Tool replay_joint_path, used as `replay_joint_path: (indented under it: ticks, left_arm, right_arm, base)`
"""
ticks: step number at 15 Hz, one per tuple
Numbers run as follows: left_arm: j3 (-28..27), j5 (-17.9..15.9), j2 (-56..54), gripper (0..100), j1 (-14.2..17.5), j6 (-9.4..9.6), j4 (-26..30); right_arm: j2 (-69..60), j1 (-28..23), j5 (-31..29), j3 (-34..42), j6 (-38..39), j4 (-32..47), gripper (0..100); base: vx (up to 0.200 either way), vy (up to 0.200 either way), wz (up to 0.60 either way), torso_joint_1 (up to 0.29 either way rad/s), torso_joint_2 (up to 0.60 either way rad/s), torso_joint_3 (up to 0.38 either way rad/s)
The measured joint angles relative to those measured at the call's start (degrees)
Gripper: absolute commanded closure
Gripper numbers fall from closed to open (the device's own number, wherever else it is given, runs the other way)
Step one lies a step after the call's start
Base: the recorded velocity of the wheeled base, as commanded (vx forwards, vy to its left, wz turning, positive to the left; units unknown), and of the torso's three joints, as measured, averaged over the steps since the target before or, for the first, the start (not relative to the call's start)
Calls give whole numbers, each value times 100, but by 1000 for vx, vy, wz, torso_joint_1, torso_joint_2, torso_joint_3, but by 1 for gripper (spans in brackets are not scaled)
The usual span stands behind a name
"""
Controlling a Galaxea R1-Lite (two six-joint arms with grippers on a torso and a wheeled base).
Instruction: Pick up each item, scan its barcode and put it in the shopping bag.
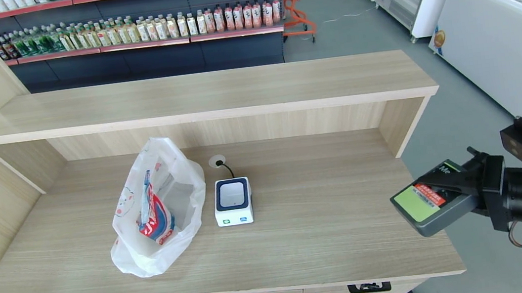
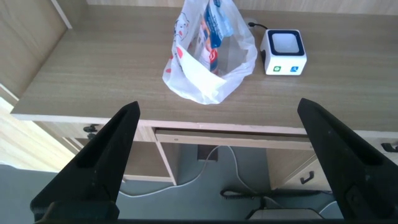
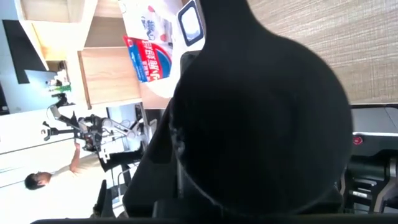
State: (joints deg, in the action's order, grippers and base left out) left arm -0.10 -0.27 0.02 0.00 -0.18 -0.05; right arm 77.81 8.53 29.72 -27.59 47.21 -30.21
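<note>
1. The right gripper point(image 1: 452, 186) is clamped on a dark grey pack point(image 1: 420, 206) with a green label and a small red-and-white sticker. The label side faces up, and a black finger lies across the pack's top near its rear end.
2. The pack is held in the air at the counter's right front corner, partly over the wooden counter point(image 1: 329, 217) and clear of its surface. It is well apart from the scanner and the bag.
3. In the right wrist view the dark underside of the pack point(image 3: 261, 118) covers most of the frame, with the bag and scanner visible past its edge.
4. The left gripper point(image 2: 217, 109) is spread wide with nothing between its fingers point(image 2: 121, 149). It hangs off the front edge of the counter, on the near side, with the bag ahead of it.
5. The white shopping bag point(image 1: 130, 254) slumps on the left half of the counter, its mouth open upward. Inside it is a red, blue and white packet point(image 1: 155, 219), leaning upright.
6. The scanner point(image 1: 233, 201) — a small white block with a dark-framed window on top — sits just beside the bag on its right. The two do not touch.
7. A black cable point(image 1: 228, 169) runs from the back of the scanner to a round port point(image 1: 217, 161) in the counter top.
8. Behind the counter rises a raised ledge point(image 1: 204, 93). Beyond it stand store shelves of bottled drinks point(image 1: 142, 29) and, to the right, white chest freezers point(image 1: 501, 32).
</note>
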Motion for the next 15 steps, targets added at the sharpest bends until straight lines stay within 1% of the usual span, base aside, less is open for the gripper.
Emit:
replay_joint_path:
  ticks: [4, 8, 9, 11, 15]
  left_arm:
    - [0, 2, 0, 0, 0, -4, -2]
    - [0, 0, 0, 0, 0, 0, 0]
    - [0, 0, 0, 0, -10, 5, -2]
    - [0, 2, 0, 0, 0, 18, -2]
    - [0, -5, 0, 0, 0, 32, -2]
  right_arm:
    - [68, 106, -5, -38, -9, -26, 100]
    - [228, 183, -41, -234, -48, -48, 100]
    - [302, 218, -39, -273, -233, -50, 100]
    - [446, 224, -39, -352, -896, -59, 100]
    - [794, 240, -57, -636, -1454, -74, 100]
  base:
    - [0, 200, 0, 2, 1, 1]
    - [0, 200, 0, 4, 2, 1]
    - [0, 200, 0, 7, 2, 2]
    - [0, 200, 0, 0, 2, 7]
    - [0, 200, 0, 0, 1, 1]
